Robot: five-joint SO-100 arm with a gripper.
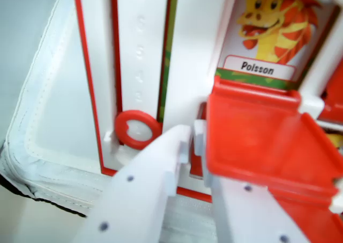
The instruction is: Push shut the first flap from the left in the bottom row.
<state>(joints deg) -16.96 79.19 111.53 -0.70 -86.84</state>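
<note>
A red flap [252, 130] stands open on the white game board [190, 66], filling the wrist view's right half. Behind it a card shows a yellow and red cartoon creature above the label "Poisson" [258, 67]. My gripper [193, 154] comes up from the bottom edge, its two white fingers nearly meeting at the tips with nothing between them. The left fingertip [174, 146] sits just left of the flap's lower left corner. The right finger [246, 211] lies under the flap's front edge, and its tip shows just left of the flap's left edge.
A red ring [138, 129] sits on the board left of my fingers, below a white strip of embossed numbers [140, 50]. The board's red-lined edge [88, 82] borders a white stitched mat [43, 125]. More red flaps [335, 93] show blurred at the right edge.
</note>
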